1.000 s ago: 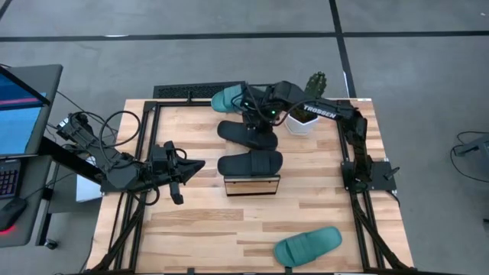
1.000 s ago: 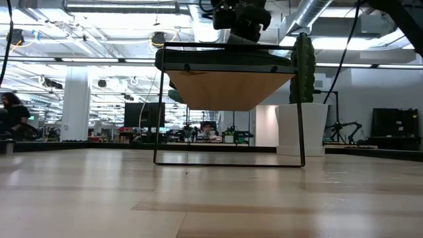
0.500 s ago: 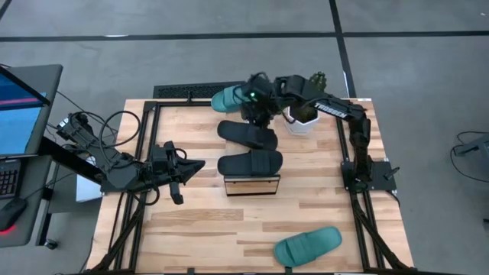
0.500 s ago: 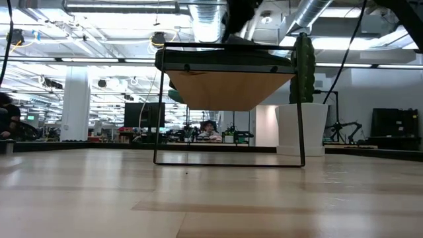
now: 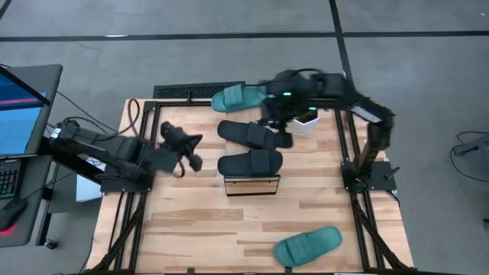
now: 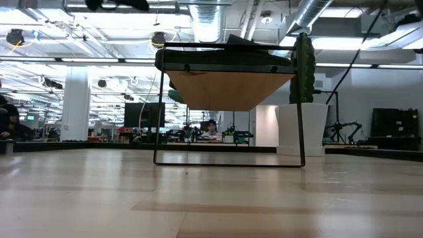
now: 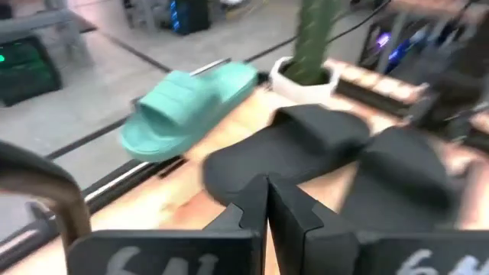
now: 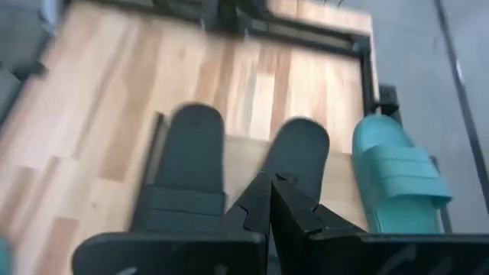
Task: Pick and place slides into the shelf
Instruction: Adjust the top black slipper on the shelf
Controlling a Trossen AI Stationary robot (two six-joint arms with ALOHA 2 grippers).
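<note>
My right hand hangs clenched and empty over the shelf's far end; my left hand, also clenched and empty, points at it from beside. Two black slides and one teal slide lie crosswise on the plank, long axes running left to right. I judge a careless sweep could knock one off. The last teal slide sits on the surface, well apart, lying slantwise.
</note>
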